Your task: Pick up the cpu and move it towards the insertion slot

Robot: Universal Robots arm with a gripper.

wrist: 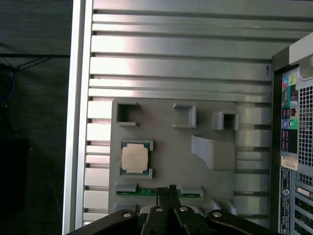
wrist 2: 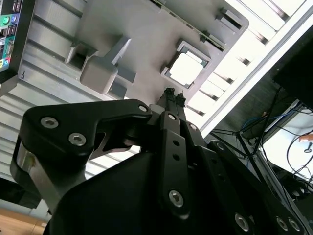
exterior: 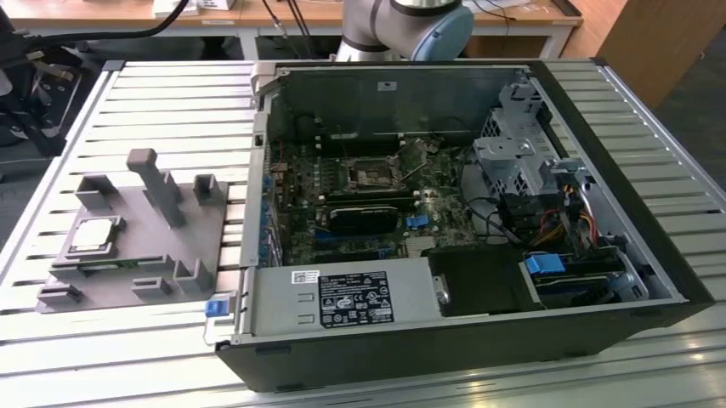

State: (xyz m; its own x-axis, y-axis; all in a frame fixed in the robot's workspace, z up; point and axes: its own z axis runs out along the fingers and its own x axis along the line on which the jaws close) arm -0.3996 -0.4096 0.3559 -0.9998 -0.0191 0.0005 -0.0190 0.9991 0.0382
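- Exterior view: the arm (exterior: 409, 24) is cut off at the top. The cpu (exterior: 97, 235) lies on the grey plate (exterior: 170, 255), well apart from the insertion slot (exterior: 371, 172).
- Second wrist view: the gripper (wrist 2: 169, 94) is pinched closed and holds nothing. The cpu glares white.
- First wrist view: the gripper hangs near the cpu.

Wooden desk (exterior: 102, 10) behind slatted table (exterior: 148, 93)

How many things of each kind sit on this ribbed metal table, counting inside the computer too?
Small flat square silvery chip: 1
Small square metal-framed socket with dark centre: 1
Grey plastic fixture plate: 1
Thin green circuit strip: 1
Open black computer case: 1
Total: 5
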